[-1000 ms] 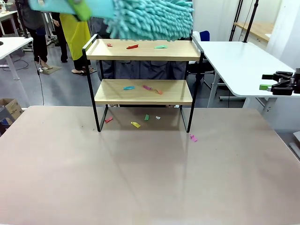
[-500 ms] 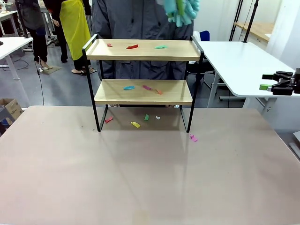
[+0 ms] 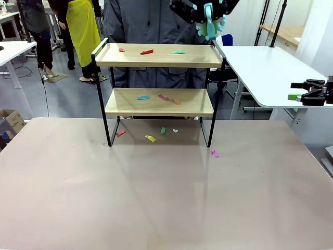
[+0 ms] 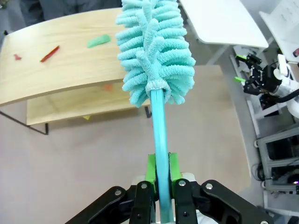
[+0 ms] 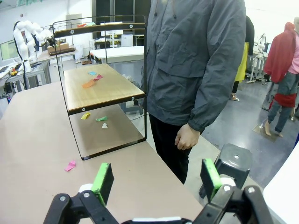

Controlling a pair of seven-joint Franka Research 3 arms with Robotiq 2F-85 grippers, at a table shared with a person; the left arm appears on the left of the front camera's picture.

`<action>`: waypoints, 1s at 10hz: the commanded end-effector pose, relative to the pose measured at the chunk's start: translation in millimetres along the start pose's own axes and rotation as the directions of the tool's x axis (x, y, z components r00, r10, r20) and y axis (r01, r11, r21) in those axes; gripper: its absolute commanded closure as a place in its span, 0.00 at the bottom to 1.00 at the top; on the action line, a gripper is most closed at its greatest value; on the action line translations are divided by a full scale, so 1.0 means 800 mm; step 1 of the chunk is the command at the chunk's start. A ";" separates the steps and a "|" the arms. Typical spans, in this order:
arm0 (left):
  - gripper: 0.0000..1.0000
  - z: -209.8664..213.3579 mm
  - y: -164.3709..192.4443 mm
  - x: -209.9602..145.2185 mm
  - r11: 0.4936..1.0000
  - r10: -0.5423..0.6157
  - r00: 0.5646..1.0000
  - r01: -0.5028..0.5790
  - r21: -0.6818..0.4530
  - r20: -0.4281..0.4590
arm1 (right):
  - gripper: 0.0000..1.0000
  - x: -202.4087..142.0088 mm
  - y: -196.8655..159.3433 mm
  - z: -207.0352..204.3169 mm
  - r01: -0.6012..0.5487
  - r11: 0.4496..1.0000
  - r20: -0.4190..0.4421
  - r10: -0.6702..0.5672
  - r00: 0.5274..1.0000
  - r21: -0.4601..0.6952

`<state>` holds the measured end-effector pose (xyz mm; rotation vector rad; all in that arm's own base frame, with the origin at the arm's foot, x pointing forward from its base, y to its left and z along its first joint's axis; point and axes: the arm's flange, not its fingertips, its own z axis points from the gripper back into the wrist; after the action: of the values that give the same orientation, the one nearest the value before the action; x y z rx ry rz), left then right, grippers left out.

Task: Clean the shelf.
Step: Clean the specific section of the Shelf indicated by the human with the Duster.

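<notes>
The shelf (image 3: pixel 158 55) stands at the table's far side, two wooden boards on a black frame, with paper scraps (image 3: pixel 147 51) on both boards. My left gripper (image 3: pixel 208 11) hangs above the shelf's right end, shut on the handle of a teal fluffy duster (image 3: pixel 211 27). In the left wrist view the green pads (image 4: pixel 150 168) clamp the duster's handle (image 4: pixel 160 140), and the duster's head (image 4: pixel 154 51) is over the shelf's top board (image 4: pixel 60 60). My right gripper (image 3: pixel 306 94) stays off the table's right side, open; its pads (image 5: pixel 103 179) stand wide apart with nothing between them.
A person in a grey jacket (image 3: pixel 145 21) stands right behind the shelf, one hand (image 5: pixel 186 136) hanging down. More scraps (image 3: pixel 150 138) lie on the table under the shelf, and a pink one (image 3: pixel 214 153) lies by its right leg. A white side table (image 3: pixel 260 67) stands at the right.
The duster has swung from across the upper left of the front view to a spot above the shelf's right end, and the left gripper now shows there. The right arm has not moved.
</notes>
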<state>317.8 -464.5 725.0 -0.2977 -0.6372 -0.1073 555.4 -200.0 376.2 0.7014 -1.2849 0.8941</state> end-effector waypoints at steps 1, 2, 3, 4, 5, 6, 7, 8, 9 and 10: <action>0.87 -0.017 -0.022 0.024 0.998 0.070 0.998 -0.070 -0.001 -0.003 | 0.00 0.003 0.002 -0.002 -0.004 1.000 -0.003 0.004 1.000 0.002; 0.87 -0.031 -0.021 0.025 0.994 0.111 0.993 -0.111 -0.006 -0.036 | 0.00 0.003 0.002 -0.002 -0.004 1.000 -0.003 0.004 1.000 0.002; 0.87 -0.047 -0.021 0.030 0.992 0.128 0.991 -0.127 0.016 -0.049 | 0.00 0.003 0.002 -0.002 -0.004 1.000 -0.003 0.004 1.000 0.002; 0.87 -0.061 -0.022 0.034 0.989 0.148 0.987 -0.147 0.031 -0.058 | 0.00 0.003 0.002 -0.002 -0.004 1.000 -0.003 0.004 1.000 0.002; 0.87 -0.073 -0.022 0.036 0.985 0.168 0.983 -0.165 0.040 -0.069 | 0.00 0.003 0.002 -0.002 -0.004 1.000 -0.003 0.004 1.000 0.002; 0.87 -0.083 -0.021 0.036 0.981 0.188 0.979 -0.184 0.059 -0.077 | 0.00 0.003 0.002 -0.002 -0.004 1.000 -0.003 0.004 1.000 0.002; 0.87 -0.094 -0.015 0.038 0.978 0.198 0.977 -0.191 0.083 -0.083 | 0.00 0.003 0.002 -0.002 -0.004 1.000 -0.003 0.004 1.000 0.002; 0.87 -0.102 -0.010 0.040 0.975 0.212 0.971 -0.203 0.087 -0.109 | 0.00 0.003 0.002 -0.002 -0.004 1.000 -0.003 0.004 1.000 0.002; 0.87 -0.106 -0.009 0.041 0.982 0.185 0.968 -0.177 0.062 -0.168 | 0.00 0.003 0.002 -0.002 -0.004 1.000 -0.003 0.004 1.000 0.002; 0.87 -0.102 -0.007 0.044 0.989 0.146 0.955 -0.132 0.071 -0.259 | 0.00 0.003 0.002 -0.002 -0.004 1.000 -0.003 0.004 1.000 0.002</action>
<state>389.9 -496.7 674.7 -0.2837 -0.4369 0.0538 555.3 -200.2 376.1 0.7013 -1.2850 0.8937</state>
